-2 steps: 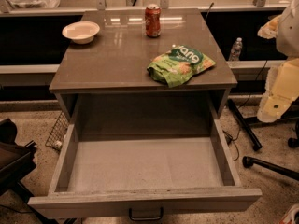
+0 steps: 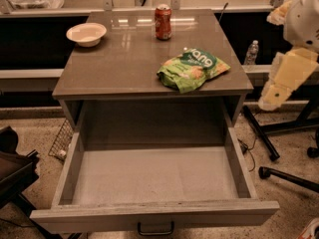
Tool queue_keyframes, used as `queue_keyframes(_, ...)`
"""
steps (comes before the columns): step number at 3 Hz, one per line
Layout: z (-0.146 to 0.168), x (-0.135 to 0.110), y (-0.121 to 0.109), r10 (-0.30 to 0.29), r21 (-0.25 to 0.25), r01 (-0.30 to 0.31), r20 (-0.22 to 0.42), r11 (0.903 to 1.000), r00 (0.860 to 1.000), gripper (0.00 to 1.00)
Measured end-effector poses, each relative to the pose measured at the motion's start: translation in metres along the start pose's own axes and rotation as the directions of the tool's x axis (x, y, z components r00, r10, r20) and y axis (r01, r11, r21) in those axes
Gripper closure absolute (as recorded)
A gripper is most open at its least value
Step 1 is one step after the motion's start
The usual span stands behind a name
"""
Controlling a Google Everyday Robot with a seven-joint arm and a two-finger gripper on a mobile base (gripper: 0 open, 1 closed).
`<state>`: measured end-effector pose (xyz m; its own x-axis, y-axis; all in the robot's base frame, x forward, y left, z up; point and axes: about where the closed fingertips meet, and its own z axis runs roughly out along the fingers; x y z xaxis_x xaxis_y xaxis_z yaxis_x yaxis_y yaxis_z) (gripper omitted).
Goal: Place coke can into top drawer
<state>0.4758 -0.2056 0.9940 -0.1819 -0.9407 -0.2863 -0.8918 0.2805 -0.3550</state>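
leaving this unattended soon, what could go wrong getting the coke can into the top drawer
1. The coke can stands upright near the far edge of the cabinet top. The pincer, off to the right, may tip it reaching in.
2. The green chip bag lies roughly between them and could get swept.

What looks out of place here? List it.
Nothing stands out. The coke can stands upright at the rear of the cabinet top, the chip bag lies flat near the front right, the top drawer is pulled out squarely, and the tool hangs right of the cabinet.
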Motion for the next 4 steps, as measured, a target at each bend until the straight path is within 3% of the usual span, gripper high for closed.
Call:
queue_keyframes(1,0.013,-0.029,-0.064,0.027,0.106,-0.046,0.18,0.9933,0.983,0.0)
queue_keyframes(2,0.024,-0.06,-0.126,0.065,0.184,-0.144,0.381,0.9724,0.922,0.0)
queue_keyframes(3,0.037,-0.088,-0.179,0.101,0.222,-0.265,0.557,0.9384,0.824,0.0)
queue_keyframes(4,0.055,-0.103,-0.212,0.133,0.227,-0.36,0.652,0.905,0.746,0.0)
